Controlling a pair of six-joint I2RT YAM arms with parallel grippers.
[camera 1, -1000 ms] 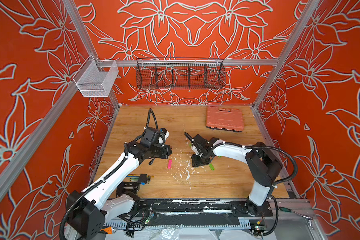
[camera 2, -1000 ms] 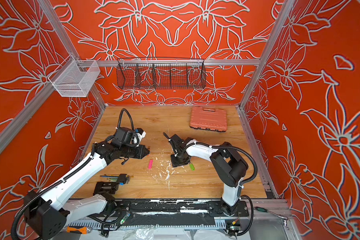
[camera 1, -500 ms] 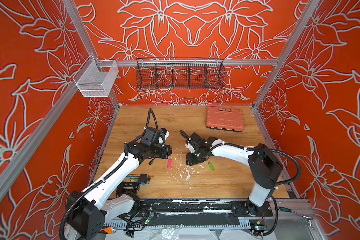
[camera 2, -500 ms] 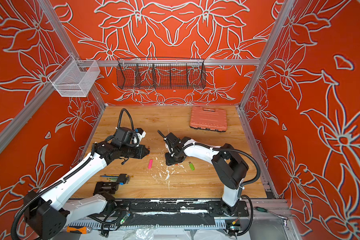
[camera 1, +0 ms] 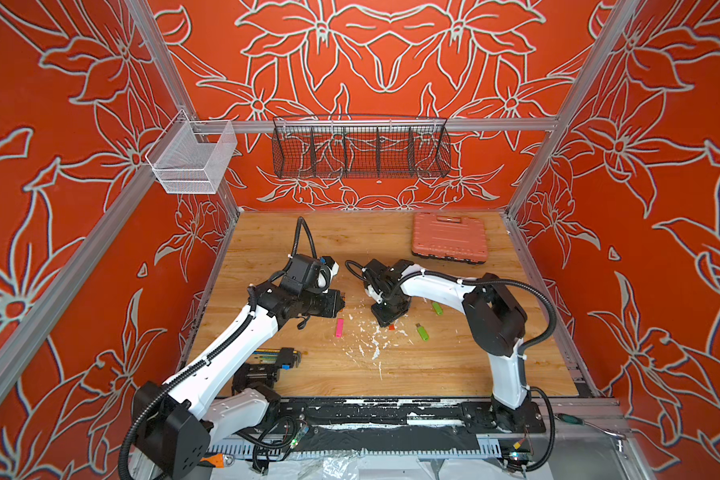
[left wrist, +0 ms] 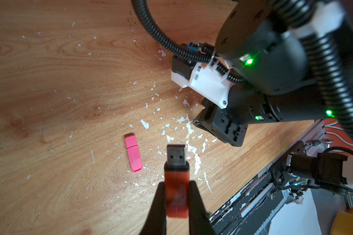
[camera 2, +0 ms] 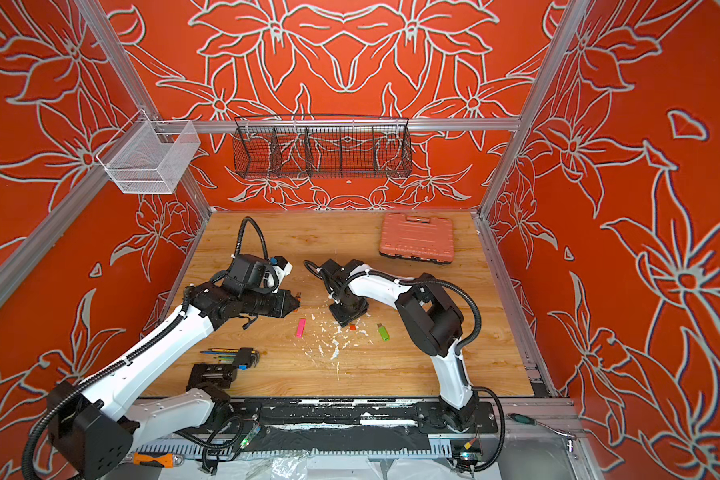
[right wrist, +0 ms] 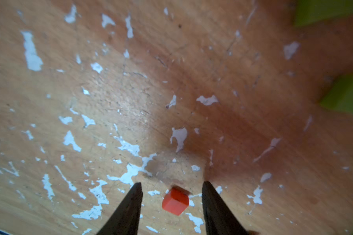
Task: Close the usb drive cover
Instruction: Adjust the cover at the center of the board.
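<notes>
An orange usb drive [left wrist: 176,175] with its bare metal plug pointing forward is pinched in my left gripper [left wrist: 176,183], which is shut on its body and hovers above the table [camera 1: 341,301]. Its small orange cover [right wrist: 175,201] lies loose on the wood among white paint flecks, seen in both top views [camera 1: 391,327] [camera 2: 352,327]. My right gripper [right wrist: 172,184] points down over the cover. It is open, with one finger on each side of the cover and neither touching it.
A capped pink usb drive [left wrist: 133,153] lies on the table near my left gripper. Two green drives [camera 1: 422,331] [camera 1: 437,308] lie right of the cover. An orange tool case [camera 1: 449,240] sits at the back right, and hex keys with pencils [camera 1: 275,356] at the front left.
My right gripper has shifted a little forward, now straddles the orange cover, and its jaws have widened slightly. The left arm has held still with the drive.
</notes>
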